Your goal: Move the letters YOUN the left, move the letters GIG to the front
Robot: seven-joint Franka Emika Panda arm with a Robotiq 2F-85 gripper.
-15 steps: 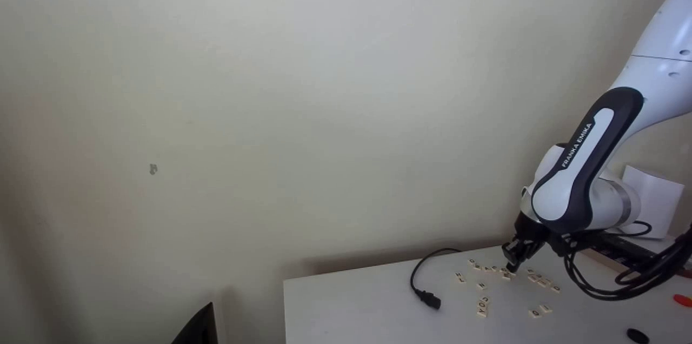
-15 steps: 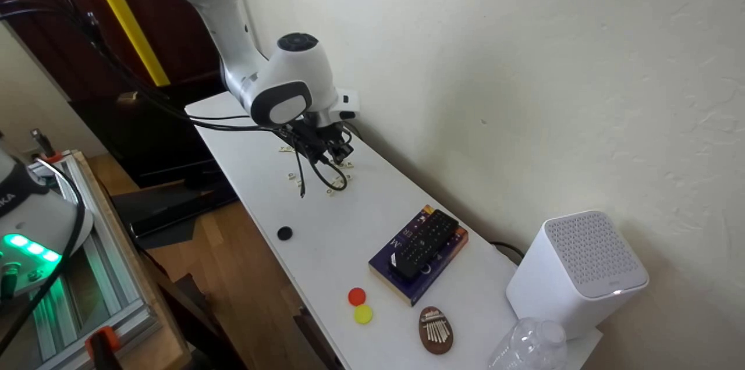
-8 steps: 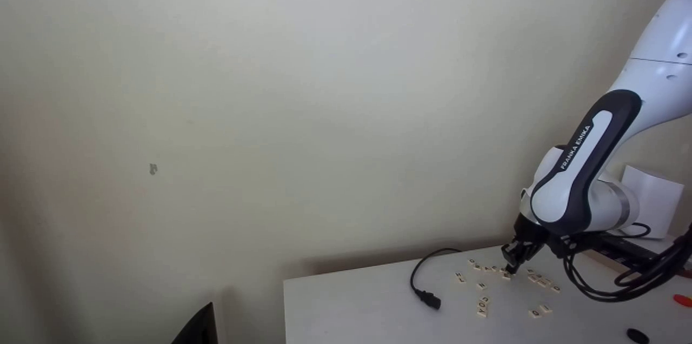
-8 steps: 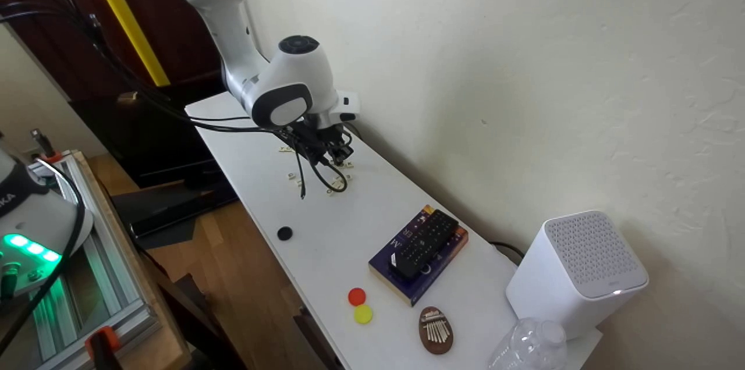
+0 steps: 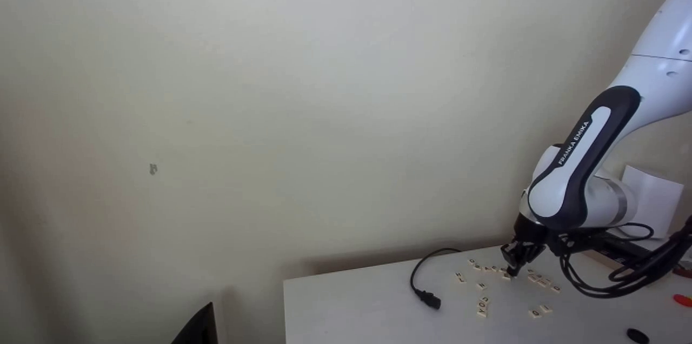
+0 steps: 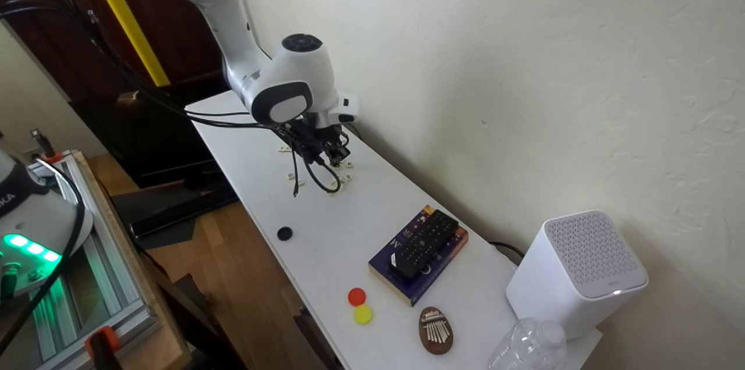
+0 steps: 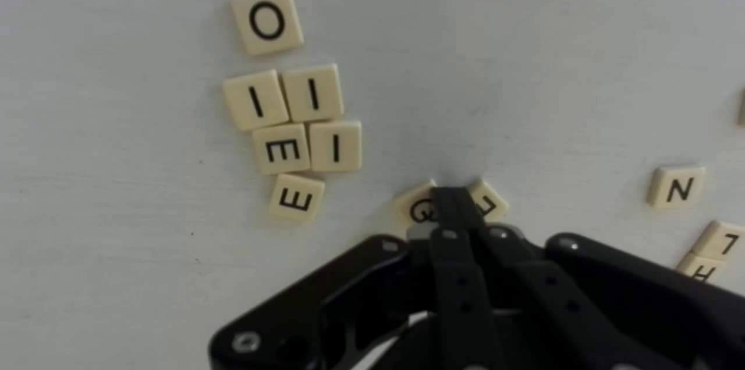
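At lower right in an exterior view, Y (image 5: 481, 312), O (image 5: 483, 305) and a blurred tile (image 5: 485, 299) were lined up, N (image 5: 481, 286) left apart above; a likely G (image 5: 535, 313) and I (image 5: 545, 309) were paired. The gripper (image 7: 457, 207) was pinched closed, empty-looking, by a half-hidden tile (image 7: 416, 201), perhaps the remaining G.

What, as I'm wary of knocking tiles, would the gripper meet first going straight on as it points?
Probably the white tabletop ahead of the shut gripper, though it might brush the partly hidden Q-or-G tile first; depth is unclear.
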